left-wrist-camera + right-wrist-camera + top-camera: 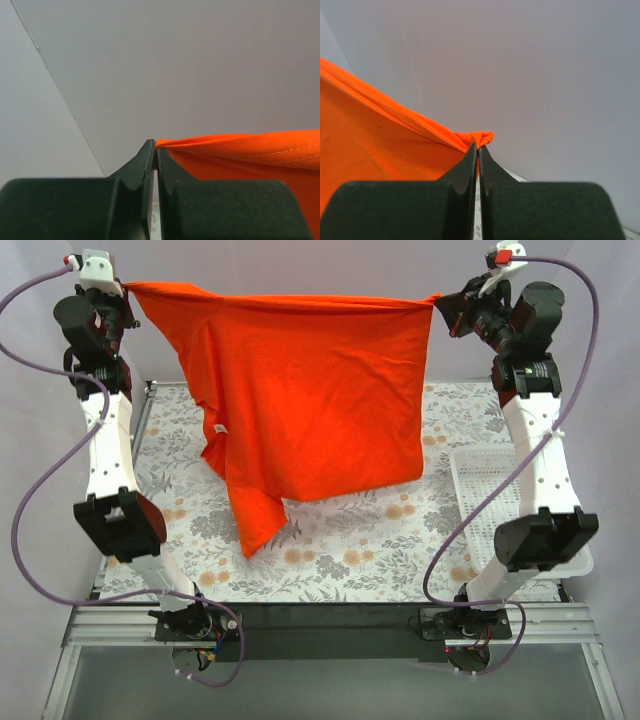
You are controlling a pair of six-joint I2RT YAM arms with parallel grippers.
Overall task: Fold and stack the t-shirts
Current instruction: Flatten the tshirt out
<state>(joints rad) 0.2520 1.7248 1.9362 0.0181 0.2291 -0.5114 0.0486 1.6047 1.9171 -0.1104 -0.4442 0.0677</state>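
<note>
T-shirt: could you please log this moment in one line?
t-shirt: hanging spread over mat | left gripper: shut on t-shirt | right gripper: shut on t-shirt

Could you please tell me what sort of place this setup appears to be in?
Probably a robotics lab test cell, not a home: plain pale walls enclose a metal-framed table under a floral mat, and the left arm and right arm, bolted to it, hold an orange t-shirt up between them.
</note>
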